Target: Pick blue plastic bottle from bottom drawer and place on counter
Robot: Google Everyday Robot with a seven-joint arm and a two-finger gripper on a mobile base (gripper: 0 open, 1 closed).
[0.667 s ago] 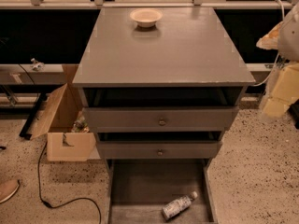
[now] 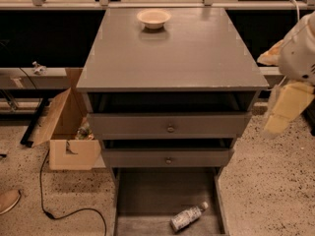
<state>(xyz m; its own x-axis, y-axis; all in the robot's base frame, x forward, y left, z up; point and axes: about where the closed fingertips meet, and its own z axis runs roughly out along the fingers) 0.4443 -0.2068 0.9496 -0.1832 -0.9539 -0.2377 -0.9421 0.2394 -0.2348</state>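
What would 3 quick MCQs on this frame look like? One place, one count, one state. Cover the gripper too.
1. Where is the blue plastic bottle?
A) on the floor
B) in the top drawer
C) in the bottom drawer

2. How many knobbed drawers sit above it?
A) one
B) two
C) four

3. The bottle is:
A) lying on its side
B) upright
C) standing on its cap

Answers:
1 C: it rests on the floor of the pulled-out lowest tray.
2 B: two fronts, each with a single round knob.
3 A: it lies flat, its white cap pointing right. The gripper hangs to the right of the knobbed drawers, well apart from the bottle.
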